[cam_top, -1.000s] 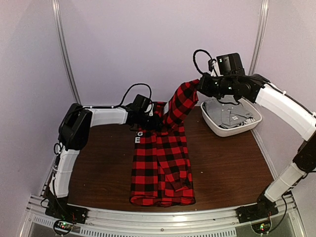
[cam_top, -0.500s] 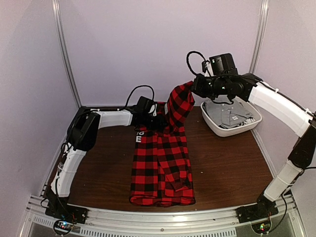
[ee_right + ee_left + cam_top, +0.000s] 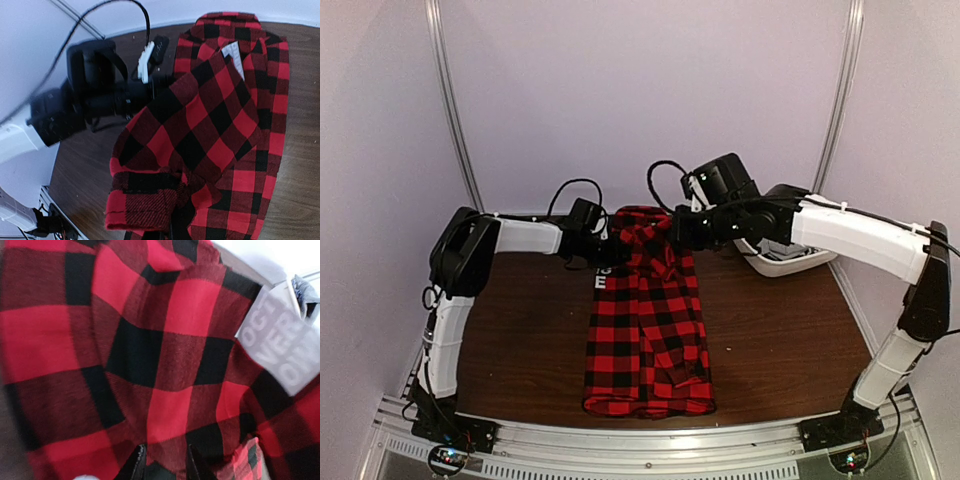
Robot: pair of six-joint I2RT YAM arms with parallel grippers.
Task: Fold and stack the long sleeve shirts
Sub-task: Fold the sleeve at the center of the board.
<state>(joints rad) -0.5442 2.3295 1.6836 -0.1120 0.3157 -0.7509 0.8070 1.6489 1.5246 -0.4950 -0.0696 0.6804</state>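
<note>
Red-and-black buffalo-check flannel shirt (image 3: 645, 340) lies at the middle of the brown table (image 3: 780, 340). It forms a narrow strip running from 6 o'clock at the near edge to 12 o'clock at the far wall. Its sides look already folded inward along its length. A sleeve (image 3: 165, 150) is lifted and draped across the collar end, cuff (image 3: 132, 200) held up in the right gripper, so that sleeve fold seems unfinished. The crosswise folds and the stacking look not yet done, and no finished pile shows. The cloth is soft and rumpled near the collar, where a grey printed label (image 3: 280, 345) is turned out.

At 11 o'clock of the shirt, the left gripper (image 3: 592, 238) has its jaws partly closed with flannel between them. At 1 o'clock, the right gripper (image 3: 678, 232) is clenched on the raised sleeve. A white bin (image 3: 790, 262) sits at 2 o'clock.
</note>
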